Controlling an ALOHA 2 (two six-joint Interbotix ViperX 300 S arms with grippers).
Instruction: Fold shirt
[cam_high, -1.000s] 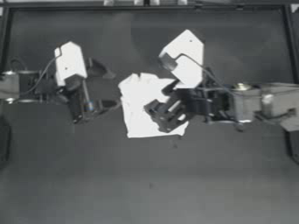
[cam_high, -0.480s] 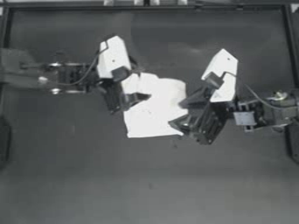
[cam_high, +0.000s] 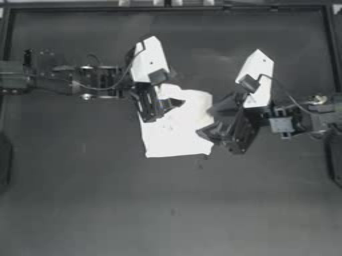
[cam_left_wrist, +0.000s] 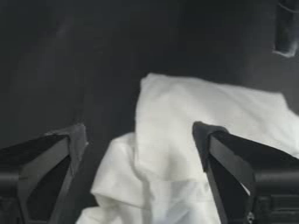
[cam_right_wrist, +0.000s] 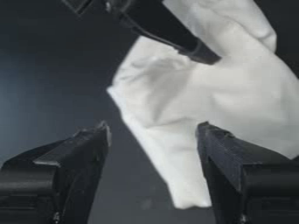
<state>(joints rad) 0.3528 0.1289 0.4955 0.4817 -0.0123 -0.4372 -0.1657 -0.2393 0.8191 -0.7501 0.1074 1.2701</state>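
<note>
The soft white cloth shirt (cam_high: 175, 122) lies bunched small in the middle of the dark desk (cam_high: 167, 210). From above, my left hand (cam_high: 152, 104) has come in to its upper left edge, and my right hand (cam_high: 224, 133) has slid off to its right side. My left wrist view shows wide jaws over rumpled cloth, holding nothing. My right wrist view shows wide, empty jaws too. I think another fold comes next.

We see the white shirt (cam_high: 175, 131) lying folded into a rumpled, compact bundle near the table's middle.
</note>
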